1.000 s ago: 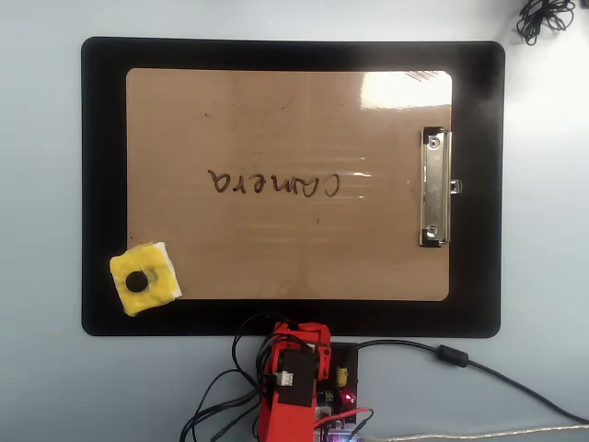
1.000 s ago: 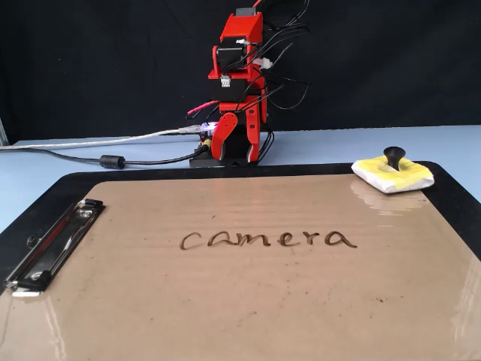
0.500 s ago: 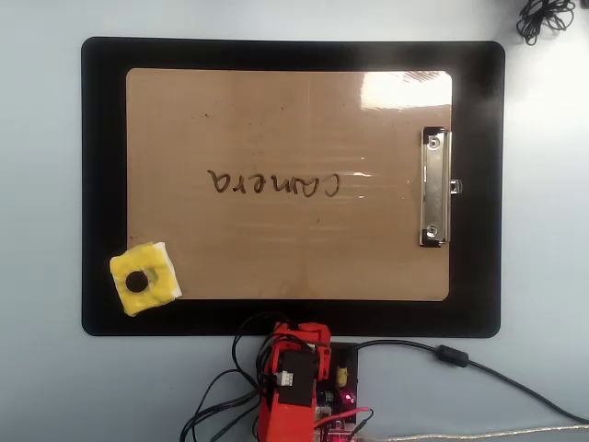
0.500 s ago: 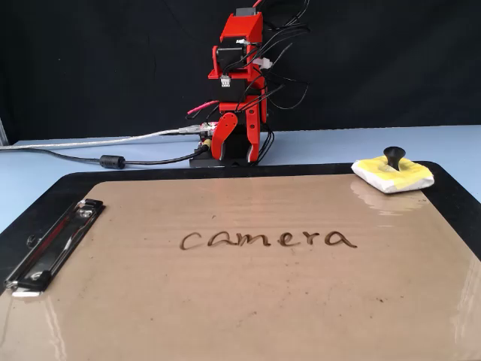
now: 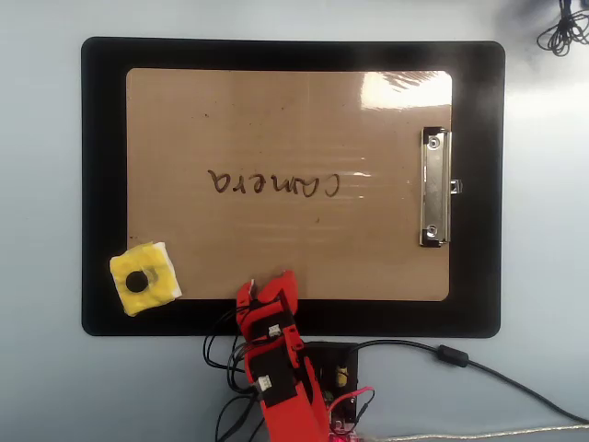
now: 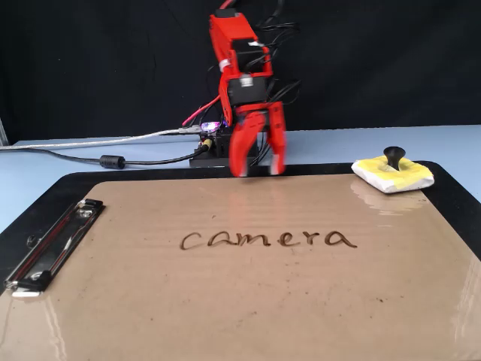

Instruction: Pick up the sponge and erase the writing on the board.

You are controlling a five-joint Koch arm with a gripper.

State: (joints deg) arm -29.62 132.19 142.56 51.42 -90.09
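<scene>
The yellow sponge (image 5: 144, 279) (image 6: 392, 174), with a black knob in its centre, lies on the board's corner nearest the arm, at lower left in the overhead view and at right in the fixed view. The tan board (image 5: 276, 120) (image 6: 240, 301) carries the dark writing "camera" (image 5: 273, 184) (image 6: 267, 240) across its middle. My red gripper (image 5: 265, 289) (image 6: 258, 164) hangs open above the board's near edge, fingers pointing down with nothing between them. It is well apart from the sponge, which lies to its left in the overhead view.
A black mat (image 5: 101, 184) (image 6: 451, 195) lies under the board. The silver clip (image 5: 435, 187) (image 6: 52, 244) sits on the short edge far from the sponge. Cables (image 6: 113, 160) trail from the arm's base (image 5: 336, 373). A cable coil (image 5: 563, 28) lies at top right.
The arm has unfolded from its tucked rest pose and swung forward over the board's near edge. The gripper now hangs open; sponge and writing are unchanged.
</scene>
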